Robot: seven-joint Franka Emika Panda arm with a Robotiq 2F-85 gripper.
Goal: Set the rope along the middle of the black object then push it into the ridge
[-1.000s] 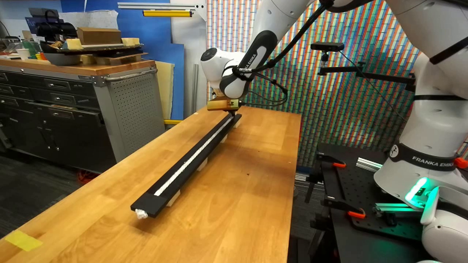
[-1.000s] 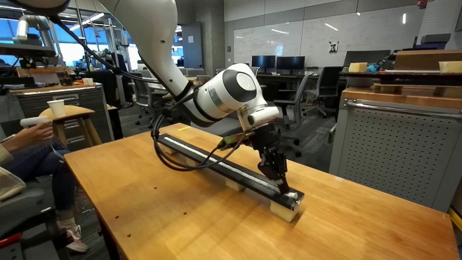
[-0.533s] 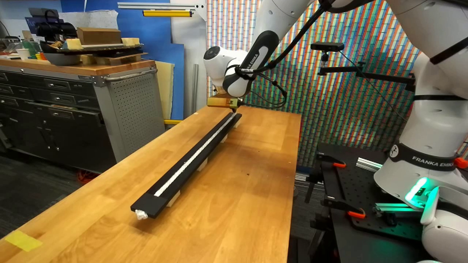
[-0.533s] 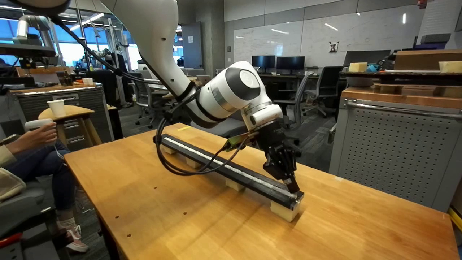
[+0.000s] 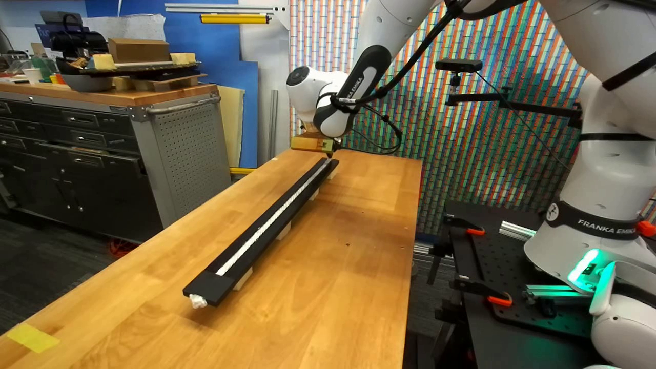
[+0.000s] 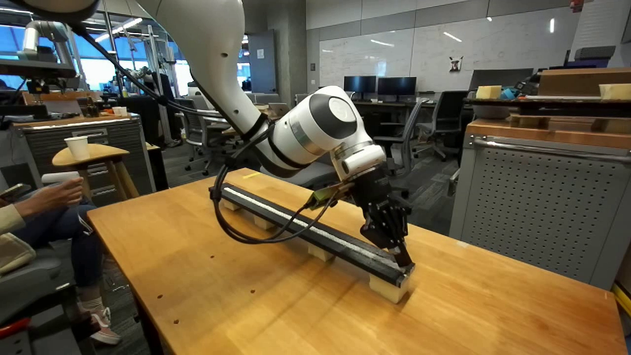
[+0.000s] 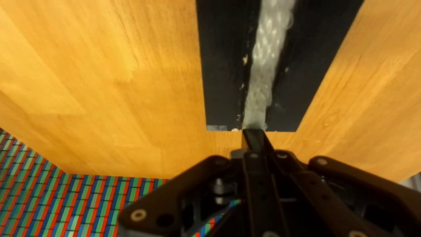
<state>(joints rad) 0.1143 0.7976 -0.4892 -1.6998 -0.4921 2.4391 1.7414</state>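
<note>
Nearest me, at the end of the black bar (image 7: 223, 65), the gripper (image 7: 253, 133) is clenched, its fingers pressed together into one narrow tip, with nothing between them that I can see. A second ago that tip sat a little way in from the end, and a white tuft of the rope (image 7: 268, 44) bulged beyond it; now the tip has slid out to the very end and come down there, and the tuft hardly shows. Whether it's bearing down or only just touching, I can't tell.

Just ahead of it, the rope looks flattened along the middle of the bar, a bit uneven at the edges, with the dark lip of the ridge (image 7: 244, 88) beside it. To me that means the laying is done and the pushing-in is on its last stretch, though this end could spring back up once the tip lifts.

Further along, the rope runs straight down the bar in both exterior views, and the bar rests on pale blocks (image 6: 389, 288) above the wooden surface (image 6: 187, 266). At its far end a white bunch (image 5: 198, 301) pokes out, probably the rope's other end. Beyond the surface's edge a seated person (image 6: 81, 251) holds a pale object (image 6: 60, 177); farthest off are dark monitors (image 6: 360, 85) and a whiteboard (image 6: 434, 56).
</note>
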